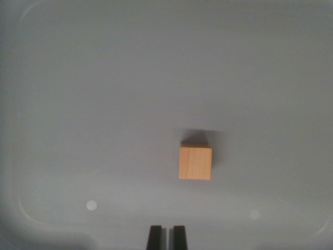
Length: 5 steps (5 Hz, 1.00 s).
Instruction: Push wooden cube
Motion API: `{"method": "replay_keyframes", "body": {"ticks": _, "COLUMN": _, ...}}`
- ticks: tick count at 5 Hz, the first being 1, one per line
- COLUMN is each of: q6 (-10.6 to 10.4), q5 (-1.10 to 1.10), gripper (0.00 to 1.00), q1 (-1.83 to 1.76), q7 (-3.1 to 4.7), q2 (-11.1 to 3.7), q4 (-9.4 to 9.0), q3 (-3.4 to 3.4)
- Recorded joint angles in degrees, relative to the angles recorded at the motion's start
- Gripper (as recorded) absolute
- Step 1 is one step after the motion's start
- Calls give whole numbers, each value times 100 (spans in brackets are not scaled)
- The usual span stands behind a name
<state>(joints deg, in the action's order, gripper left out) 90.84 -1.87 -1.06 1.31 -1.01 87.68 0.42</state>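
A small light wooden cube rests on a plain grey surface, a little right of the wrist view's centre, with a dark shadow behind it. My gripper shows at the bottom edge as two black fingertips pressed close together, shut with nothing between them. The cube lies ahead of the fingertips and slightly toward the wrist view's right, with a clear gap of bare surface between them.
The grey surface has a faint raised border with rounded corners near the frame edges. Two pale round spots sit on it near the bottom, one at each side of the gripper.
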Motion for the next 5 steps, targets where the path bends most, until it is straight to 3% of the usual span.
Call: {"method": "replay_keyframes", "body": {"ticks": 5, "q6": -204, "q5": 17, "gripper": 0, "q1": 6, "q7": -8, "q2": 10, "q4": -207, "q3": -4}}
